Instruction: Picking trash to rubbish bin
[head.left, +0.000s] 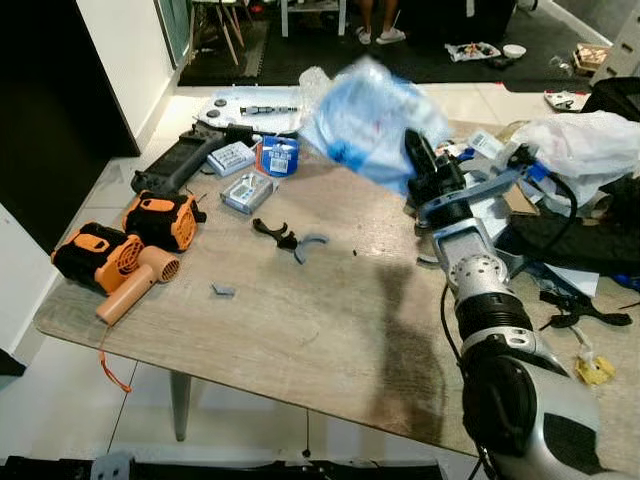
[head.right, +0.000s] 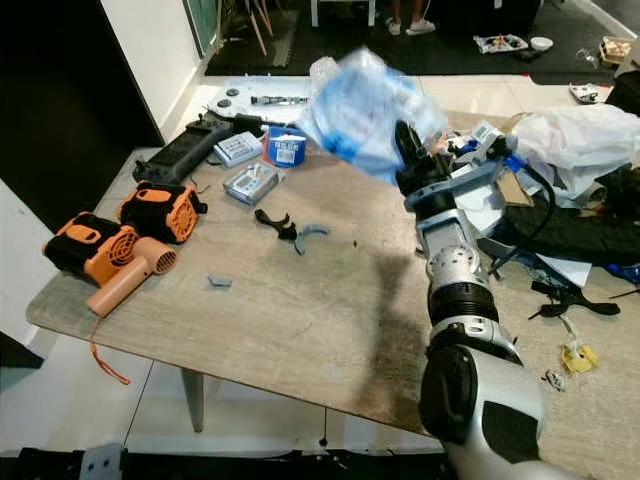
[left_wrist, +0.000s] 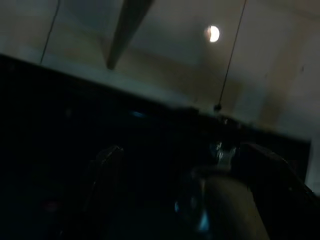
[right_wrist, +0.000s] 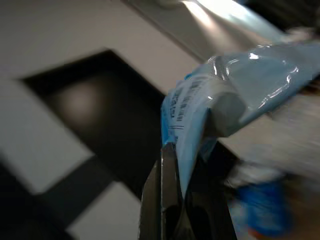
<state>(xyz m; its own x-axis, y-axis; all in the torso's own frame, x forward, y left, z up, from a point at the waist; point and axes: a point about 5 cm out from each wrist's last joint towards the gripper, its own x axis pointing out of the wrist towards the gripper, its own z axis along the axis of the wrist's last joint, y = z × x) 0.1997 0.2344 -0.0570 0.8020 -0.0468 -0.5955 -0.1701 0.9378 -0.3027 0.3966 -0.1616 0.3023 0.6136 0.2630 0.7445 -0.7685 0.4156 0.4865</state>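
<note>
The near middle of the pale wood-grain desk lies bare, giving a hand open passage. Its left edge is crowded by two orange-and-black power tools and a peach hair dryer. The right side is blocked by a white plastic bag and black cables.

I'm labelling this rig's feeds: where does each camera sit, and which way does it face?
Left eye: on the head, looking forward and down at the table; right arm lifts a blue plastic bag.
Right eye: beside it, same scene; right gripper.
Left wrist: on the left arm, very dark, its fingers faintly visible.
Right wrist: along its fingers, pinching the bag.
Both eyes and the right wrist share the bag.
</note>
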